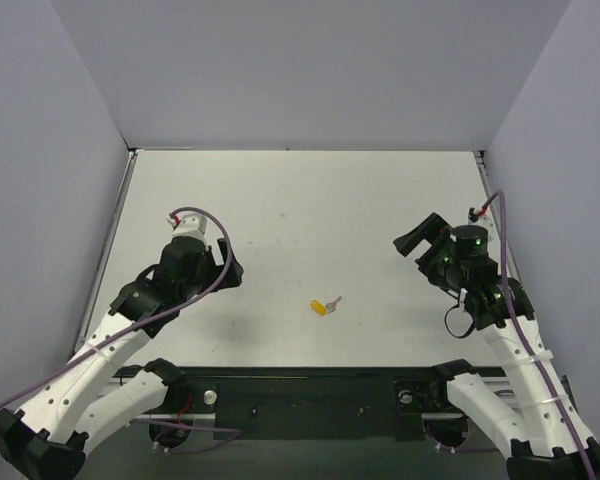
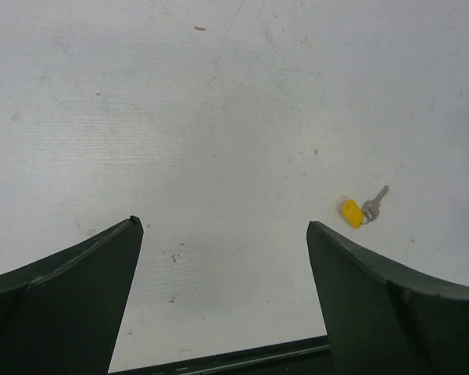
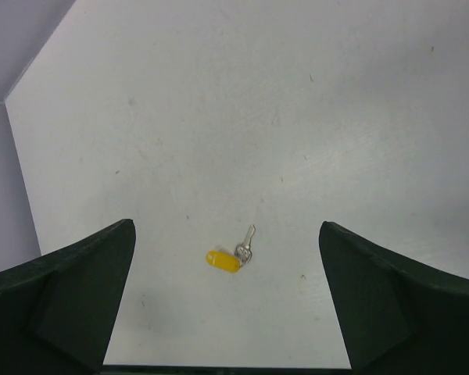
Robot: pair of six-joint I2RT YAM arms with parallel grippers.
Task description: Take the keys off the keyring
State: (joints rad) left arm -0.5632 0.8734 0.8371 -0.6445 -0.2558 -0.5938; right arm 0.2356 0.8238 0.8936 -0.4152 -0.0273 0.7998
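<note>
You have a white table [image 1: 310, 200] walled in by pale grey panels [image 1: 40, 150] at 9, 12 and 3 o'clock. The two arms reach in from the 6 o'clock edge.

Your left arm [image 1: 100, 355] angles up toward 1 o'clock. The left gripper [image 1: 225, 265] hangs over the table's 9 o'clock half, well apart from the task's things. In its wrist view the left gripper [image 2: 224, 225] has its jaws spread wide with only bare table between them.

Your right arm [image 1: 510, 350] leans toward 11 o'clock. The right gripper [image 1: 420, 250] sits over the 3 o'clock half. Its wrist view shows the right gripper [image 3: 227, 224] just as wide, and nothing is gripped.

The keyring [image 1: 321, 307], a small yellow-orange oblong, lies flat on the table between the two grippers. It is toward 6 o'clock from the table's middle, at about 4 o'clock from the left gripper and 8 o'clock from the right. You also see it in the left wrist view [image 2: 351, 212] and the right wrist view [image 3: 223, 260].

The key [image 1: 334, 301], a tiny silver one, lies at the keyring's 2 o'clock end. Its head touches the keyring and its shaft points away [image 2: 374, 205] [image 3: 246, 246].
</note>
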